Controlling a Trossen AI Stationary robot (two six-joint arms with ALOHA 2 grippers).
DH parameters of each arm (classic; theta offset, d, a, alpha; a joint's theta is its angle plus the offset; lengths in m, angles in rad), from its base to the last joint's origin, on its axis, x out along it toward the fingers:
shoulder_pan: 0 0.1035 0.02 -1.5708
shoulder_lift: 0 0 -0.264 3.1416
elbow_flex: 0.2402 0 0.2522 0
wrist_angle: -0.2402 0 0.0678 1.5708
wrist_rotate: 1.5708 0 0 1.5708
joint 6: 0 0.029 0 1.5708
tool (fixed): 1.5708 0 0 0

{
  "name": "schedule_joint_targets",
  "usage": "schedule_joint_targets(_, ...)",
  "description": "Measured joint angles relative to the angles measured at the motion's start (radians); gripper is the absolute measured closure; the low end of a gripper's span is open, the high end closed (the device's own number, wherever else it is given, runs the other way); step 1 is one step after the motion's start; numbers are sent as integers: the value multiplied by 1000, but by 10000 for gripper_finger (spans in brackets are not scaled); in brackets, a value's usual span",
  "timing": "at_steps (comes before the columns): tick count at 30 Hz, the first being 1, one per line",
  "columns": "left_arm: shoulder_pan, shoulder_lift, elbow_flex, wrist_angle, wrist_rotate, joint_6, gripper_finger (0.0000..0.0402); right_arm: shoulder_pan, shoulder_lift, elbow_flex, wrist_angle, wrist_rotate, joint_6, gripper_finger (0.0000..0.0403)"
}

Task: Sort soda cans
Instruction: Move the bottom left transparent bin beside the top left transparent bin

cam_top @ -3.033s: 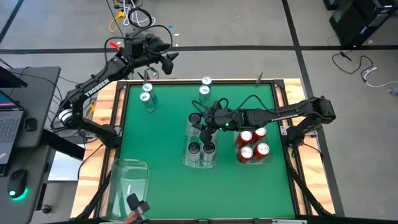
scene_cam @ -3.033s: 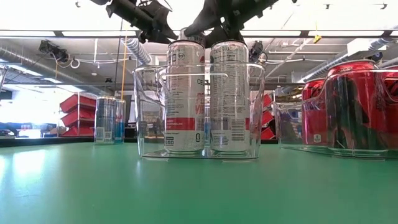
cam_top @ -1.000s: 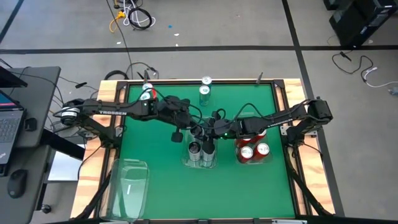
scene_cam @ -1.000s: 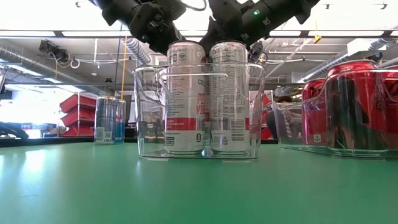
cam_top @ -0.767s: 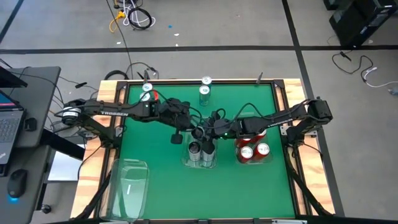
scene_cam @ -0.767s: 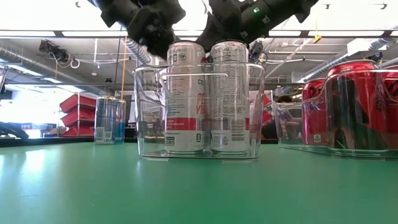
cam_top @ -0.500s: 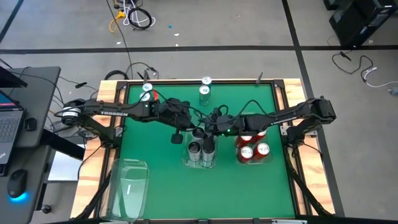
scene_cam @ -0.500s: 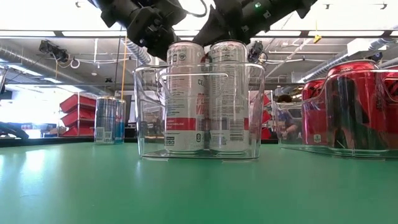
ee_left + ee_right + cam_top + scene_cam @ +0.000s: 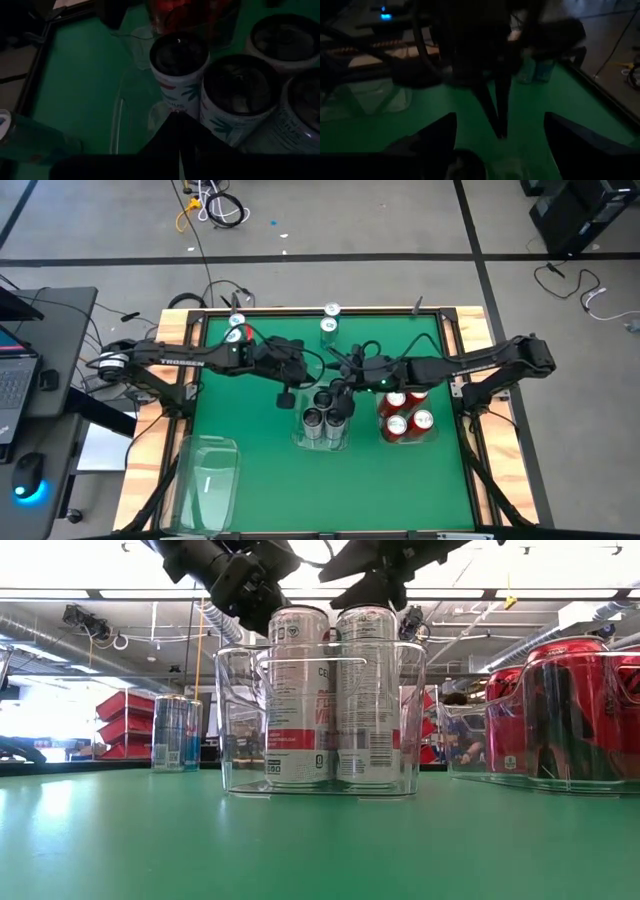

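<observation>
Several white soda cans (image 9: 322, 418) stand upright in a clear bin (image 9: 240, 720) mid-table. My right gripper (image 9: 341, 397) hangs open just above the bin's far right can, its fingers apart over that can's top (image 9: 465, 167) and touching nothing. My left gripper (image 9: 178, 116) is shut and hovers by the bin's far left corner, pointing at the cans (image 9: 179, 52) from above the rim. Red cans (image 9: 405, 418) fill a second clear bin to the right. Two pale teal-topped cans (image 9: 328, 326) (image 9: 236, 332) stand on the mat near the far edge.
An empty clear bin (image 9: 208, 475) lies at the near left corner. The two arms meet close together over the middle bin. Green mat lies bare to the near side and left of the bins. A laptop (image 9: 15, 380) sits beyond the left edge.
My right gripper has barely moved and still hovers over the middle bin. My left gripper has come down and across to the middle bin and shut.
</observation>
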Motion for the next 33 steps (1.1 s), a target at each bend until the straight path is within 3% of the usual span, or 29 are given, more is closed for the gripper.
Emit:
schedule_joint_targets(10,1,-120,2,-33,7,-3,401,0,-27,0,-103,-116,1,151)
schedule_joint_targets(18,3,-126,-45,-47,72,-40,401,8,-61,-1,-264,-114,4,182)
schedule_joint_targets(22,30,-144,-79,0,53,-112,401,11,-97,-1,-286,-47,3,213)
schedule_joint_targets(27,90,-161,-91,-41,47,-193,401,-35,-144,0,-422,145,2,241)
schedule_joint_targets(33,104,-242,-90,-207,49,-209,401,-134,-160,-27,-495,98,19,247)
